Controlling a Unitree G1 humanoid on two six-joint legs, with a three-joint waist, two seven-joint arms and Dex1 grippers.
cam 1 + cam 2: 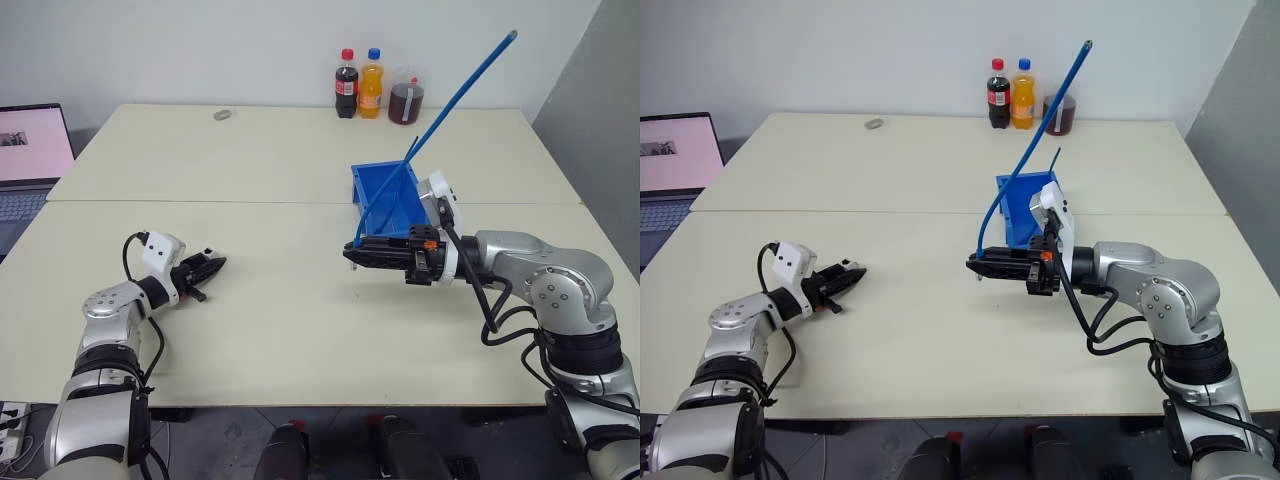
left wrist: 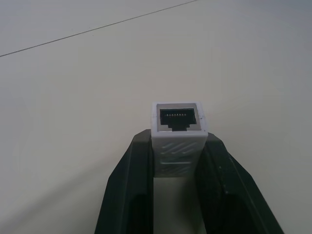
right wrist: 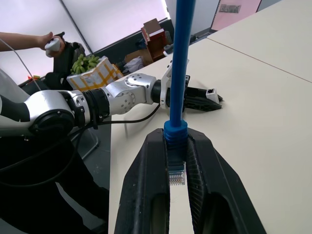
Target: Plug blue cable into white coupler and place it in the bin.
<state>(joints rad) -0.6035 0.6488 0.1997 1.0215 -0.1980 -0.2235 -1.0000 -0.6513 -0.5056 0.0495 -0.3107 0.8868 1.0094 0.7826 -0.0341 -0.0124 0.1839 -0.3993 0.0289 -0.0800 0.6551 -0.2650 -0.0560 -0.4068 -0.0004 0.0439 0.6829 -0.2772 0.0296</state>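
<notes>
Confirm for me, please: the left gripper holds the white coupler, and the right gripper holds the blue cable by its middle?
Not quite: the right gripper holds the blue cable at its plug end, as the right wrist view shows. The left gripper does hold the white coupler.

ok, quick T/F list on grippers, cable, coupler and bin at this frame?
1. The left gripper is shut on the white coupler, socket facing up toward the wrist camera. True.
2. The blue cable is already plugged into the coupler. False: its plug sits between the right gripper's fingers, apart from the coupler across the table.
3. The right gripper is shut on the cable's plug end, and the cable rises up above it. True.
4. The bin holds the coupler. False: the coupler is in the left gripper; the bin stands behind the right gripper.
5. Three bottles stand at the table's far edge. True.
</notes>
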